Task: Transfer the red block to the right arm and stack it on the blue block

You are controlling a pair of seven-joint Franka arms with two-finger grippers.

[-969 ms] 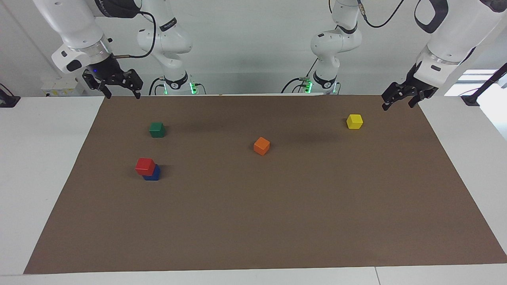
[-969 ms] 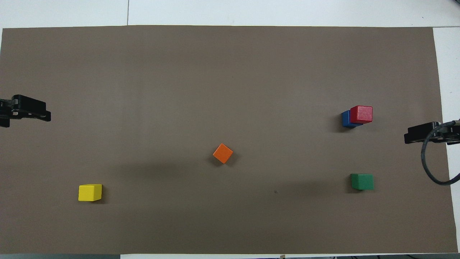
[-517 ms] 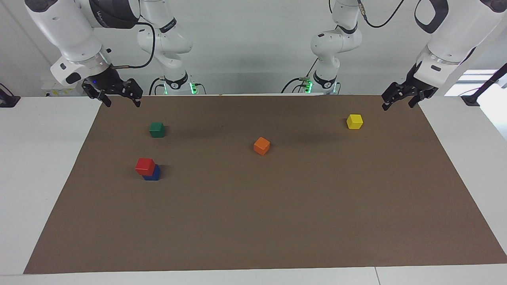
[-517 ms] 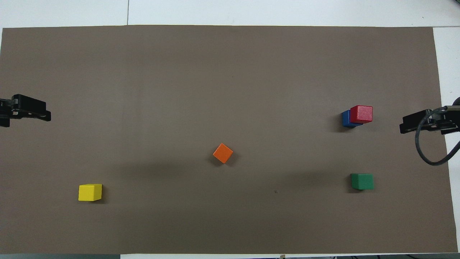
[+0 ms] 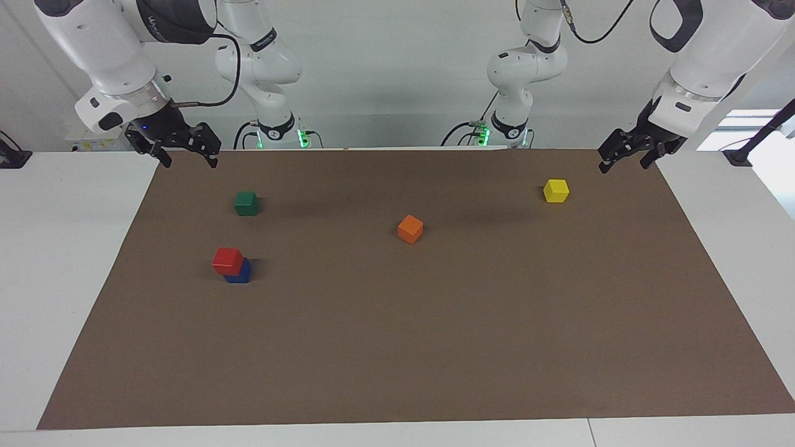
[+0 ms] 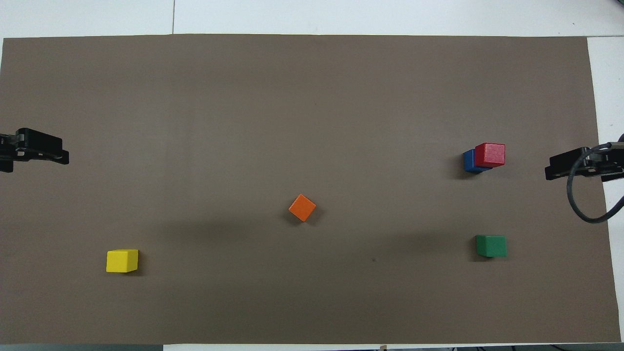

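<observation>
The red block (image 5: 227,261) (image 6: 490,154) sits on top of the blue block (image 5: 242,274) (image 6: 468,161), shifted a little off its centre, toward the right arm's end of the brown mat. No gripper touches the pair. My right gripper (image 5: 190,161) (image 6: 565,168) hangs open and empty in the air over the middle of the mat's edge by its own base, well apart from the stack. My left gripper (image 5: 623,166) (image 6: 36,152) waits open and empty over the middle of the mat's edge at the left arm's end.
A green block (image 5: 246,203) (image 6: 491,245) lies nearer to the robots than the stack. An orange block (image 5: 410,228) (image 6: 302,207) sits mid-mat. A yellow block (image 5: 556,190) (image 6: 122,261) lies toward the left arm's end. The brown mat (image 5: 435,347) covers the white table.
My right gripper has drifted slightly outward and up along the mat's edge, staying open. The left gripper and all blocks have not moved.
</observation>
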